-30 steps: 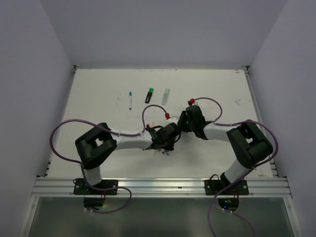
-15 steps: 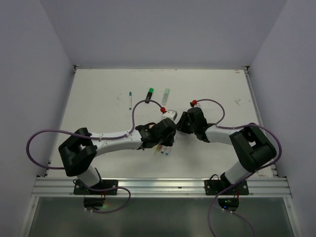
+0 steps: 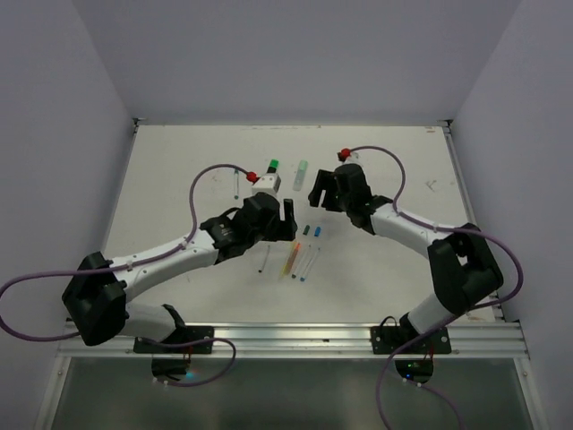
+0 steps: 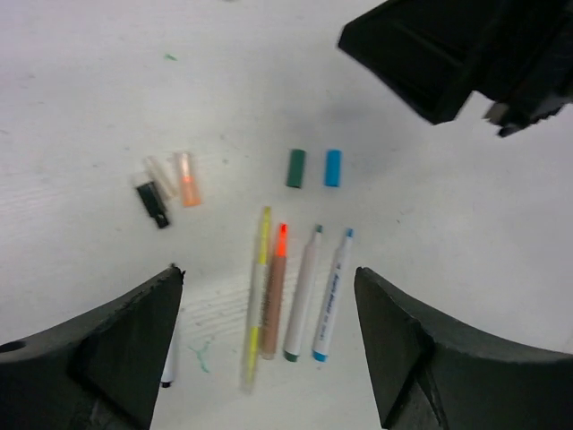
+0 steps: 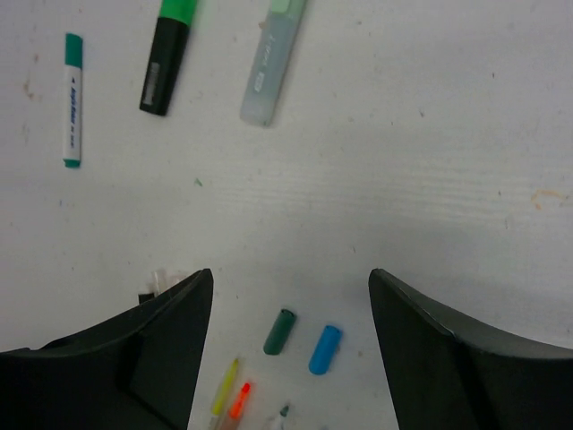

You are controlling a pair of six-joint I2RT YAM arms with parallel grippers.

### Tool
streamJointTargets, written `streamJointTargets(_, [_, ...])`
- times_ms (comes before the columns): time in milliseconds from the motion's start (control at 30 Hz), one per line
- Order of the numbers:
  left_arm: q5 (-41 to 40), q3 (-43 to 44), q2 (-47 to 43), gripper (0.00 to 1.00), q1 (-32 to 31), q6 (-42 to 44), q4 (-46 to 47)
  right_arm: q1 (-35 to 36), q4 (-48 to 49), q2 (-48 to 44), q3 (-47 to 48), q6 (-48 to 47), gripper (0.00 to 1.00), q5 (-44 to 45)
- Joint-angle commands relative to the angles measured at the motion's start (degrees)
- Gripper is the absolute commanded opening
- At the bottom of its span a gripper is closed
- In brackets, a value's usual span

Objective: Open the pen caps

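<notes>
Grippers, left gripper (image 4: 269,285) and right gripper (image 5: 291,279), gape wide and empty; green cap (image 4: 295,167) and blue cap (image 4: 332,167) lie loose at twelve o'clock from uncapped pens (image 4: 303,287).

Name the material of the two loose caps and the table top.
The dark green cap and the blue cap: likely moulded plastic, solid colour, smooth. The table top: white and matte, perhaps laminate or painted board; faint grain lines and ink scuffs show.

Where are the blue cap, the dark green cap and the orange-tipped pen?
blue cap (image 4: 332,167), left wrist view, its middle.
dark green cap (image 4: 295,167), left wrist view, its middle.
orange-tipped pen (image 4: 275,291), left wrist view, mid-barrel.
</notes>
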Motion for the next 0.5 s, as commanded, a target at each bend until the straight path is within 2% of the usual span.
streamJointTargets(0, [-2.91,-2.81,-4.83,0.82,5.25,2.14,0.00,0.15,-2.00,4.46,7.90,-4.66,0.76,3.60])
streamJointTargets(33, [-3.43,-3.95,-5.45,0.89,6.14,2.84,-0.26,0.15,-2.00,5.62,9.24,-5.10,0.76,3.69])
streamJointTargets(133, [-3.27,-6.67,-7.91,1.00,9.92,3.55,-0.79,0.15,-4.54,10.89,15.30,-5.81,0.76,4.48])
streamJointTargets(300, [1.30,-11.69,-10.99,1.00,17.03,4.69,0.96,0.50,-7.44,19.24,25.85,-6.86,0.76,7.99])
streamJointTargets(467, [3.59,-15.91,-12.05,1.00,19.95,5.31,2.54,1.55,-12.36,28.64,36.03,-7.66,0.75,11.51])
